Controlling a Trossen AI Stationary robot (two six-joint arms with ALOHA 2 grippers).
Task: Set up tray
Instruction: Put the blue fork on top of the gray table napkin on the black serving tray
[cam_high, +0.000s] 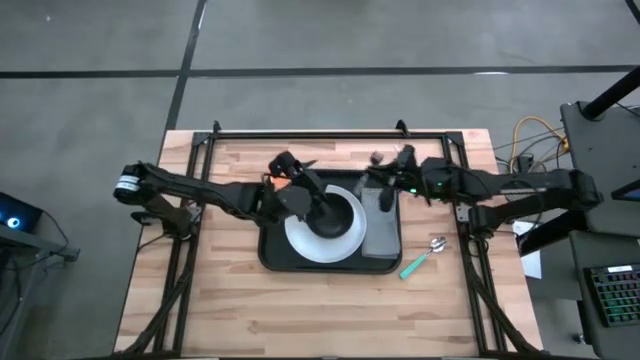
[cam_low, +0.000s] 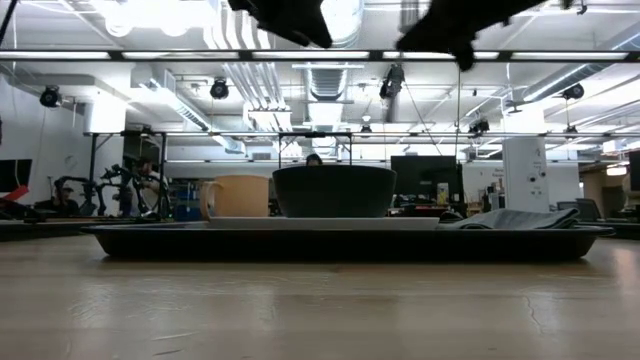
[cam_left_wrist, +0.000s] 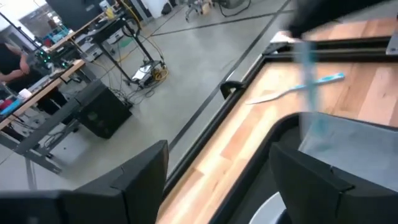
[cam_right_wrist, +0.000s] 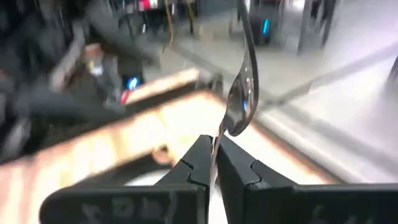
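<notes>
Right gripper (cam_right_wrist: 214, 163) fingers pinch a shiny metal utensil (cam_right_wrist: 241, 93), held above the folded grey napkin (cam_high: 381, 222) at the right end of the large black rectangular tray (cam_high: 272, 250). Left gripper (cam_left_wrist: 217, 180) fingers spread open, empty, above the dark round bowl (cam_high: 333, 214) on the round white plate (cam_high: 305, 240) in the tray, mid wooden tabletop (cam_high: 300, 310); teal-handled spoon (cam_high: 423, 256) lies just right of the tray.

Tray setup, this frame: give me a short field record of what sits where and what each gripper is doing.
tray: black, mid-table
plate: white, on tray
bowl: dark, on plate
napkin: grey, tray's right part
mug: tan, on tray
spoon on table: teal handle, right of tray
left gripper: open, above plate
right gripper: shut on metal utensil, above tray
</notes>
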